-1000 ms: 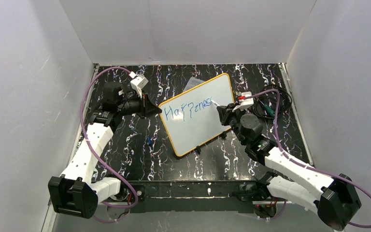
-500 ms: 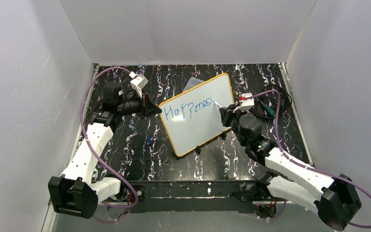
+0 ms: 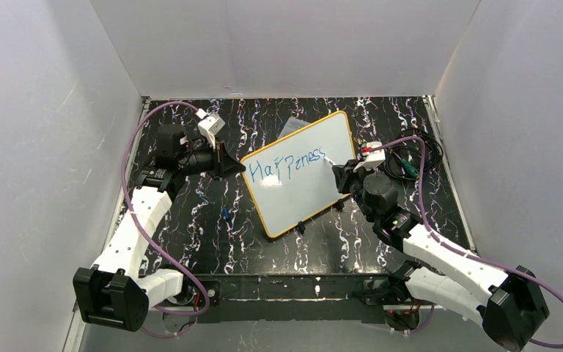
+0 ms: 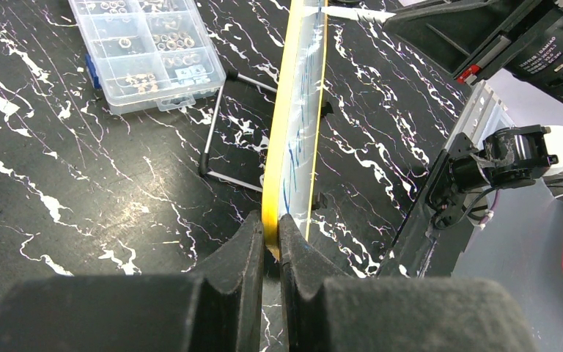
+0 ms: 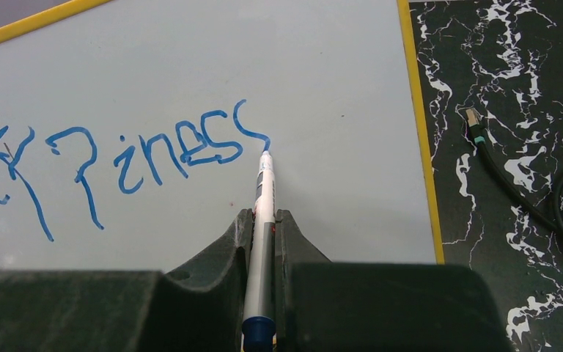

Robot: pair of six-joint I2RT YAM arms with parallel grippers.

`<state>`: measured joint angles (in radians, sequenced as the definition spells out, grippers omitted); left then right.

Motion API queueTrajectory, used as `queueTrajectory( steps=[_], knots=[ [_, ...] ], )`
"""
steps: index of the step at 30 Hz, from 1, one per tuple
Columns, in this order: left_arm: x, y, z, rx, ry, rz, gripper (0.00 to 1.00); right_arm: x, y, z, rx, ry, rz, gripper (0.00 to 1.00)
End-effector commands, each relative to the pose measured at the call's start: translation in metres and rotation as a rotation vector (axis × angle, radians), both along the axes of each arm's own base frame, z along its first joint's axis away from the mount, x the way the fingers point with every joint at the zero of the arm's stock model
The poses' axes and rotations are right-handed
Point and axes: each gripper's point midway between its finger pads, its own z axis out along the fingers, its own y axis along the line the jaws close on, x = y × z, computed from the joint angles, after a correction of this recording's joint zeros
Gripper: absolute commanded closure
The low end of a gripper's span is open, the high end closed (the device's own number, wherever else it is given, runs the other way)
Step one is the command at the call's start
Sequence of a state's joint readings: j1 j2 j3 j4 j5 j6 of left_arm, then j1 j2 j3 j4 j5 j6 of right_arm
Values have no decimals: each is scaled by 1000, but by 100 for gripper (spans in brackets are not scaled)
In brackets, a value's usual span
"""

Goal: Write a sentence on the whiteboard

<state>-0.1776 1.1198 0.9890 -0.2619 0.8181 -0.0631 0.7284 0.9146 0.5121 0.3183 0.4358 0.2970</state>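
Note:
The whiteboard [image 3: 304, 196], white with an orange-yellow frame, stands tilted on the black marbled table. My left gripper [image 3: 236, 168] is shut on its left edge; the left wrist view shows the frame [image 4: 290, 132] edge-on, pinched by my left gripper [image 4: 271, 224]. My right gripper [image 5: 264, 216] is shut on a white marker [image 5: 265, 192] with a blue end. The marker's tip touches the board at the end of a curved stroke. The sentence [image 5: 154, 150] in blue reads roughly "Happiness" [image 3: 289, 166] on one line.
A clear plastic compartment box [image 4: 146, 51] with small parts lies behind the board. The board's wire stand [image 4: 220, 147] rests on the table. Black cables [image 3: 410, 165] lie coiled at the right. A small blue item [image 3: 225, 213] lies left of the board. White walls enclose the table.
The marker has drawn another curved stroke at the end of the word, and the right gripper has shifted slightly right along the board. The left arm has not moved.

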Motion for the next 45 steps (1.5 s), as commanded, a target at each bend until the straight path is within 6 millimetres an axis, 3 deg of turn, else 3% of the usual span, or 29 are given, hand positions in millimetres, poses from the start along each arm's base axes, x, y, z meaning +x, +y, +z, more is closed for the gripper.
queueTrajectory(
  steps=[1, 6, 11, 21, 26, 36, 45],
  knots=[
    [-8, -3, 9, -7, -51, -43, 100, -5, 6, 2, 17, 13, 41, 99],
    [-8, -3, 8, -6, -49, -40, 100, -9, 9, 17, 44, -16, 71, 99],
    [-8, -3, 8, -6, -50, -38, 100, -11, -5, 45, 108, -76, 10, 99],
    [-8, -3, 6, -5, -44, -38, 100, 16, -28, 60, 18, -123, -97, 99],
    [-8, -3, 6, -5, -44, -39, 100, 27, -31, 62, 36, -126, -74, 99],
    [-7, -4, 5, -6, -38, -42, 100, 30, -22, 67, 59, -161, -29, 99],
    [-7, -4, 6, -8, -40, -46, 100, 38, -20, 50, 25, -133, -37, 99]
  ],
)
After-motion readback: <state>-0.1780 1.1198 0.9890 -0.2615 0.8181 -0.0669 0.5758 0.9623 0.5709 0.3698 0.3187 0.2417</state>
